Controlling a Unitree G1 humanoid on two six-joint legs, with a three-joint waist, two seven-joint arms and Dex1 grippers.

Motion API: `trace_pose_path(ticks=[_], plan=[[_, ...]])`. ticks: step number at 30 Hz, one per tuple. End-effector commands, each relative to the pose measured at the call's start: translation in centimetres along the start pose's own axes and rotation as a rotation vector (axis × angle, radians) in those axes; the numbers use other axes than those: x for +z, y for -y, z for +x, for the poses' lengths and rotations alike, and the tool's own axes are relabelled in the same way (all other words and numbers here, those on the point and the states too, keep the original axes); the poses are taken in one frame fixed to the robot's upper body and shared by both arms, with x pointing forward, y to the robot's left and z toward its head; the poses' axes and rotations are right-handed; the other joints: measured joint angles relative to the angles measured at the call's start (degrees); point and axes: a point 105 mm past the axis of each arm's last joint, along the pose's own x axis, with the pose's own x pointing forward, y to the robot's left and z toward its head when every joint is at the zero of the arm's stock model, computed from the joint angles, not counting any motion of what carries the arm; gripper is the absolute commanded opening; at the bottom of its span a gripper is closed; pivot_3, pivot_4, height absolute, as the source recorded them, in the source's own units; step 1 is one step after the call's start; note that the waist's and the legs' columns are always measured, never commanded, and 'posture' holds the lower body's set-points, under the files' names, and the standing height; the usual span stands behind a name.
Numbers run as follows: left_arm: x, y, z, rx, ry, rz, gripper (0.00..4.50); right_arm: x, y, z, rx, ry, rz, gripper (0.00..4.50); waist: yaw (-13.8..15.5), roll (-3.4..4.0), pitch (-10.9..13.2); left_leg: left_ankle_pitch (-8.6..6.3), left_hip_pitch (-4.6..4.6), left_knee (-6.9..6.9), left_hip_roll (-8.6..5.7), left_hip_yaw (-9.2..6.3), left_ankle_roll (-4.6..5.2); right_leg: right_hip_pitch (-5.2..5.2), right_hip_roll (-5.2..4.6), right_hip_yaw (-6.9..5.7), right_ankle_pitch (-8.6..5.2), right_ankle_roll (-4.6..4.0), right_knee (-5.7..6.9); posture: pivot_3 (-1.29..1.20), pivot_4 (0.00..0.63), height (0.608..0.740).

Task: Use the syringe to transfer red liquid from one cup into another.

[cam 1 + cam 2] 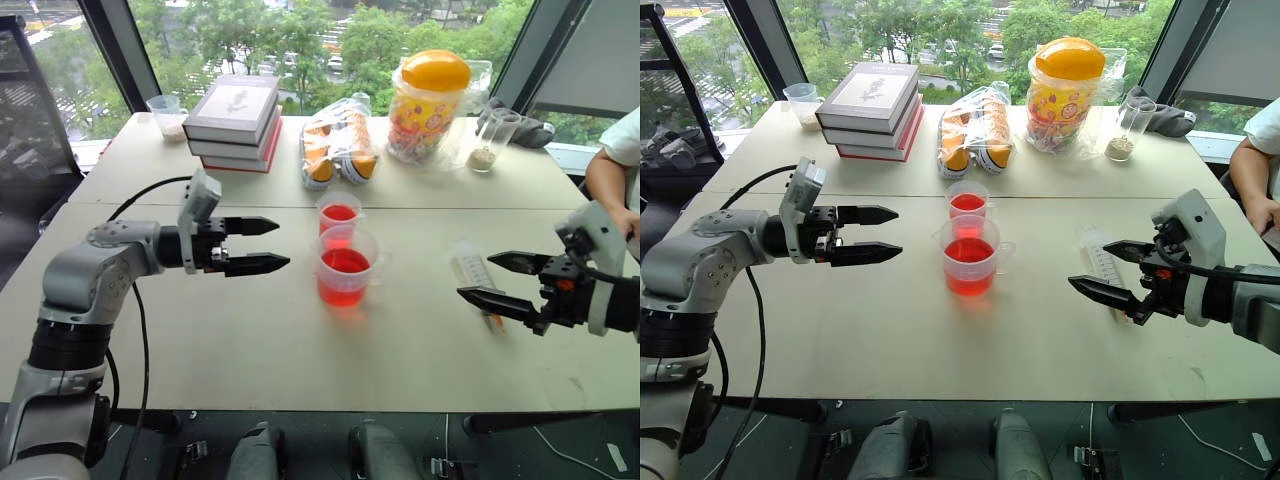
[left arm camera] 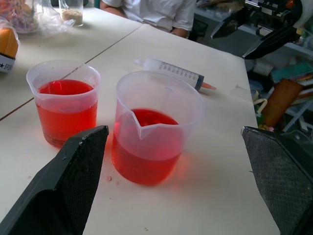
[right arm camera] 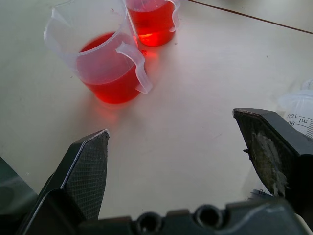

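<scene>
Syringe [image 1: 472,268]: flat on the counter [image 1: 250,350], just past the right hand, close under its far finger, not held
Syringe tip: orange end pointing back at the robot, partly covered by the right hand's fingers in the eye views
Right hand [image 1: 503,280]: fingers spread wide, nothing between them, up above the counter
Left hand [image 1: 262,246]: fingers spread wide, empty, pointing at the cups from the left, near the big cup but not touching
Big cup [image 1: 345,266]: in the middle of the counter, about half full of red liquid [image 2: 146,147], little handle on the side facing the right hand
Small cup [image 1: 339,216]: just behind the big cup, red liquid in it too
Gap: big cup between the two hands, well apart from the syringe
Hard to see: syringe numbers blurry; syringe cut off at the edge of the right wrist view [image 3: 299,110]; whether the two cups touch
</scene>
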Motion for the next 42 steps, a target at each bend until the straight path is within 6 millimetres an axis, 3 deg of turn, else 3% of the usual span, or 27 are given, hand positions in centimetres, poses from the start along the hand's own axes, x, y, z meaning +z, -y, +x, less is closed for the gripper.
trace_pose_path(ticks=[1,19,32,35,42], plan=[[1.2,-0.3,-0.1,0.001,0.017,0.037,4.50,0.9,-0.1,-0.6,-0.029,0.031,-0.044,4.45,0.01,0.00,0.00,0.00,0.00,0.00,0.00,0.00,0.00,0.00,0.00,0.00,0.00,0.00,0.00,0.00,0.150,0.740],[1.4,-0.7,0.0,0.027,0.033,0.062,4.50,1.0,0.6,0.6,-0.061,0.012,-0.018,4.45,-0.01,0.00,0.00,0.00,0.00,0.00,0.00,-0.04,0.00,0.00,0.00,0.01,0.00,0.00,0.00,0.00,0.150,0.740],[1.4,-0.6,1.2,0.008,0.050,0.070,4.50,-0.1,5.6,2.1,-0.169,-0.202,0.191,4.45,-0.10,0.00,0.00,-0.01,0.00,0.00,0.00,0.04,0.02,-0.05,-0.02,0.06,0.00,-0.01,-0.02,0.00,0.150,0.740],[1.0,-0.6,1.6,-0.001,0.060,0.063,4.50,-0.1,8.3,3.2,-0.240,-0.246,0.278,4.45,-0.34,0.00,0.01,-0.01,0.00,0.00,0.00,0.11,0.02,-0.06,-0.02,0.07,-0.01,-0.02,-0.01,0.00,0.150,0.740],[0.8,-0.5,2.4,-0.012,0.078,0.066,4.50,-1.4,11.6,6.1,-0.305,-0.369,0.383,4.45,-0.26,0.01,0.01,-0.03,-0.05,-0.08,0.00,0.25,0.05,-0.17,0.01,0.15,0.00,-0.02,0.00,0.00,0.150,0.740]])
